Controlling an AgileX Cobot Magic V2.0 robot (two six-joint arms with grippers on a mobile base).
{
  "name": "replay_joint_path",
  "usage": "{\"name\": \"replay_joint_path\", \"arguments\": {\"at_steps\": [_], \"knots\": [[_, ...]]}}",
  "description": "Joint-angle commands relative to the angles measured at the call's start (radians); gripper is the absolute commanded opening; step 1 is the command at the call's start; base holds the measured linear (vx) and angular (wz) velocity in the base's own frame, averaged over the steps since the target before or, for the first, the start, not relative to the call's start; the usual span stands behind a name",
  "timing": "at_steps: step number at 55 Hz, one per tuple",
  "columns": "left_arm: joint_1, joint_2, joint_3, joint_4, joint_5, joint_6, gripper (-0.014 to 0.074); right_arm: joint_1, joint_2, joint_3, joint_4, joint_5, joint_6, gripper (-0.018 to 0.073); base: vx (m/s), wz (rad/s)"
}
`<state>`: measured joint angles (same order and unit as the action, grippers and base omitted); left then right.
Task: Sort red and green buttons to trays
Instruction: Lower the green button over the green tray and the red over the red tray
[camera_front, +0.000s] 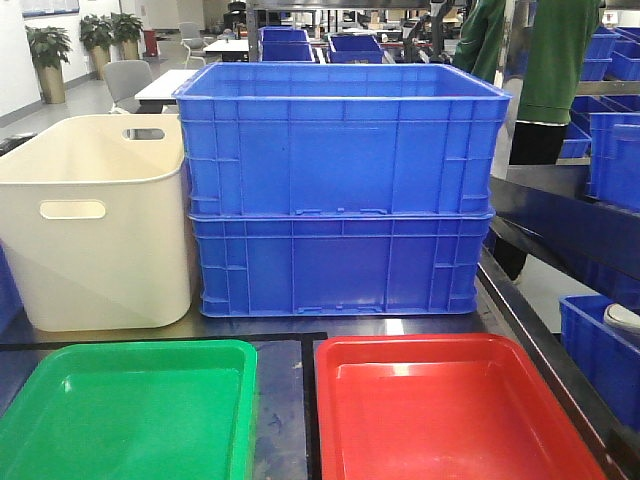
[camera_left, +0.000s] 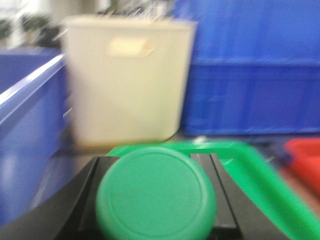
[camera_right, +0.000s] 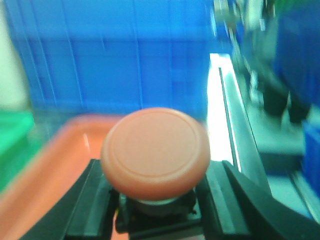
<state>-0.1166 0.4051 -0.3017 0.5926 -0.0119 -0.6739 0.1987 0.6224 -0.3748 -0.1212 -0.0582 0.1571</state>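
Observation:
In the left wrist view a green button (camera_left: 156, 194) fills the space between the black fingers (camera_left: 82, 202) of my left gripper (camera_left: 156, 220), which is shut on it, with the green tray (camera_left: 260, 175) just ahead. In the right wrist view the red button (camera_right: 155, 150) sits clamped by its dark base in my right gripper (camera_right: 157, 215), above the red tray (camera_right: 65, 160). The front view shows the green tray (camera_front: 130, 410) at the left and the red tray (camera_front: 440, 410) at the right, both with nothing in them; only a blurred edge of my right gripper appears there, at the lower right corner.
Two stacked blue crates (camera_front: 340, 190) stand behind the trays, with a tall cream tub (camera_front: 95, 220) to their left. More blue crates (camera_front: 600, 340) line the right side. A person in green (camera_front: 545, 60) stands at the back right.

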Motion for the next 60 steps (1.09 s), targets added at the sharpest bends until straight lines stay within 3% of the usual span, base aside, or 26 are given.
{"name": "replay_joint_path", "arguments": {"at_steps": [1, 7, 12, 16, 27, 33, 45, 53, 60], "knots": [[-0.003, 0.115, -0.035, 0.005, -0.221, -0.001, 0.0000, -0.001, 0.095, -0.036, -0.026, -0.242, -0.007, -0.0005, 0.00, 0.00], [-0.003, 0.310, -0.035, 0.004, -0.338, 0.004, 0.0000, -0.001, 0.250, -0.068, -0.127, -0.325, 0.002, -0.0003, 0.00, 0.00], [-0.003, 0.472, -0.059, 0.003, -0.460, 0.079, 0.0000, -0.001, 0.393, -0.105, -0.237, -0.383, 0.016, -0.0003, 0.00, 0.00], [-0.003, 0.632, -0.118, 0.003, -0.544, 0.084, 0.0002, -0.001, 0.523, -0.131, -0.292, -0.462, 0.073, -0.0001, 0.00, 0.00], [-0.003, 0.889, -0.239, 0.003, -0.627, 0.075, 0.0017, -0.001, 0.774, -0.146, -0.350, -0.686, 0.115, 0.0012, 0.00, 0.00], [-0.003, 0.946, -0.243, 0.005, -0.647, 0.075, 0.0058, -0.001, 0.862, -0.146, -0.352, -0.714, 0.123, 0.0046, 0.00, 0.00], [-0.004, 0.956, -0.243, 0.114, -0.647, 0.075, 0.0252, -0.001, 0.900, -0.146, -0.352, -0.715, 0.124, 0.0210, 0.00, 0.00], [-0.004, 0.956, -0.243, 0.109, -0.614, 0.054, 0.0424, -0.001, 0.900, -0.146, -0.351, -0.715, 0.125, 0.0382, 0.00, 0.00], [-0.004, 0.956, -0.243, 0.108, -0.596, 0.021, 0.0510, -0.001, 0.900, -0.146, -0.325, -0.713, 0.127, 0.0515, 0.00, 0.00]]}}
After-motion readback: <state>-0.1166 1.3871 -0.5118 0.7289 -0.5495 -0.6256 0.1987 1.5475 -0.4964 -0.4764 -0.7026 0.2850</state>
